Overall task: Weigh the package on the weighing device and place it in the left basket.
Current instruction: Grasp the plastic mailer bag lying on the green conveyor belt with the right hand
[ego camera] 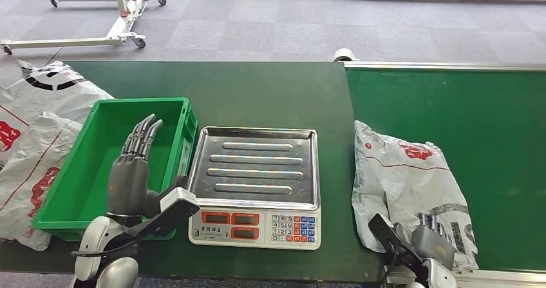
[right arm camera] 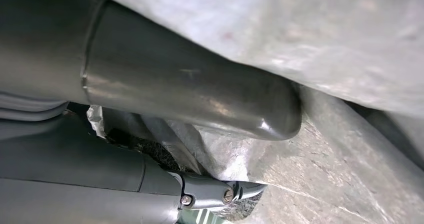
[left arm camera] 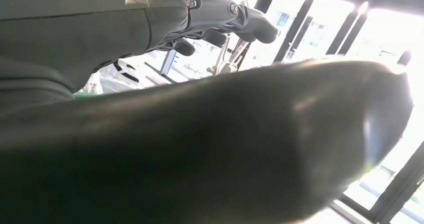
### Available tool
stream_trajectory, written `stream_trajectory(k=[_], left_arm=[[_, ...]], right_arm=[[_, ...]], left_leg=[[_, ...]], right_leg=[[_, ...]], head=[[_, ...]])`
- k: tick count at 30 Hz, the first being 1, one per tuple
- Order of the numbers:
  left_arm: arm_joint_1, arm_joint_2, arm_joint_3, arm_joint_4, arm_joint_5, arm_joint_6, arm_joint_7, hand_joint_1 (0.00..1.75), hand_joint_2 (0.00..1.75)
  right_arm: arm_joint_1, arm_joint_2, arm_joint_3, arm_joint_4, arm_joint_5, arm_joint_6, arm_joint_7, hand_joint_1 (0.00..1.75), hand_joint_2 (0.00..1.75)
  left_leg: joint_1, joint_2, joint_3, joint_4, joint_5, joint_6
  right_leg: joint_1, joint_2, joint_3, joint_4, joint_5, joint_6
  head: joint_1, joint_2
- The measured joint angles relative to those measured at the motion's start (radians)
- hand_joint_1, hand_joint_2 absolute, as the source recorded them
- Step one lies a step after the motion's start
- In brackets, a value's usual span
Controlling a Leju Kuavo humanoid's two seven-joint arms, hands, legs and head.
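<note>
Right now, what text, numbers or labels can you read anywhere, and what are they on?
Scale keypad: digits "7 8 9", "4 5 6", "1 2 3".
Scale front panel: a small label between the red displays, too small to read; displays show no readable figures.
Package: red printing, too blurred to read.
Bags by the basket: red and black marks, unreadable.

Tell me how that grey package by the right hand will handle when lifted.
Probably floppy: the grey package is a wrinkled plastic mailer, so unsupported ends may sag. Its glossy film looks slippery against the right hand. Likely not fragile; weight can't be judged.
</note>
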Motion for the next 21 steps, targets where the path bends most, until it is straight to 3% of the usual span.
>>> stream_trajectory(k=[8,14,18,21], left_arm=[[0.015,-0.028,0.0,0.008,0.013,0.01,-0.024,0.0,0.0],[0.011,-0.044,0.0,0.023,0.02,0.01,-0.035,0.0,0.0],[0.008,-0.05,0.0,0.031,0.024,0.01,-0.038,0.0,0.0],[-0.001,-0.054,0.0,0.038,0.026,0.008,-0.039,0.0,0.0]], right_arm=[[-0.033,0.064,-0.014,0.117,0.09,-0.122,0.052,0.0,0.0],[-0.062,0.099,-0.052,0.188,0.098,-0.15,0.062,0.0,0.0],[-0.079,0.114,-0.072,0.22,0.09,-0.147,0.058,0.0,1.75],[-0.099,0.126,-0.091,0.258,0.073,-0.124,0.035,0.01,1.75]], left_leg=[[0.0,0.0,0.0,0.0,0.0,0.0],[0.0,0.0,0.002,0.0,0.0,0.0],[0.0,0.001,0.004,0.0,0.0,0.0],[0.0,0.003,0.006,0.0,0.0,0.0]], right_leg=[[0.0,0.0,0.0,0.0,0.0,0.0],[0.0,0.0,0.002,0.0,0.0,0.0],[0.0,0.0,0.004,0.0,0.0,0.0],[0.0,0.002,0.005,-0.001,0.0,0.0]], head=[[0.0,0.0],[0.0,0.0],[0.0,0.0],[0.0,0.0]])
